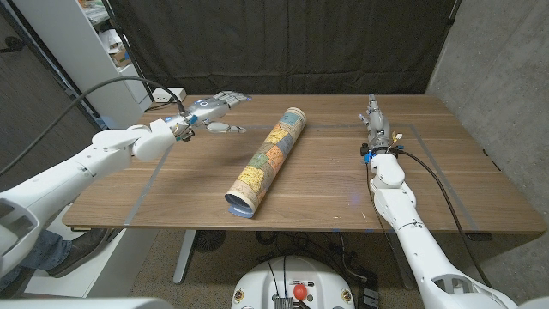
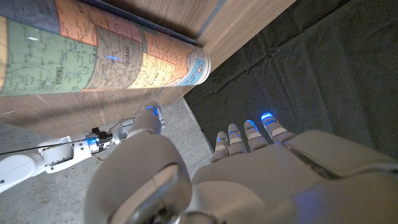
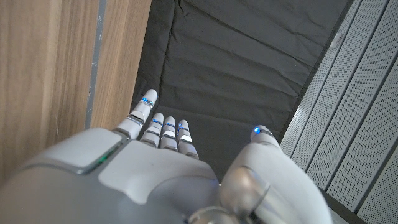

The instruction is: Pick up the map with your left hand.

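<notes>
The map (image 1: 267, 160) is a rolled tube printed with coloured regions, lying diagonally across the middle of the table, one end near the front and the other toward the back. My left hand (image 1: 214, 110) hovers over the back left of the table, fingers spread and holding nothing, a short way left of the tube's far end. In the left wrist view the map (image 2: 93, 53) lies beyond my left hand (image 2: 249, 168). My right hand (image 1: 375, 118) stands on the right side of the table, fingers straight, nothing in it. My right hand (image 3: 168, 168) reaches toward the dark curtain.
The wooden table (image 1: 343, 184) carries faint tape lines. A black curtain (image 1: 283, 43) hangs behind it. White shelving (image 1: 94, 43) stands at the back left, with a power strip (image 1: 170, 94) at the table's back left corner. My right arm (image 2: 56, 154) also appears in the left wrist view.
</notes>
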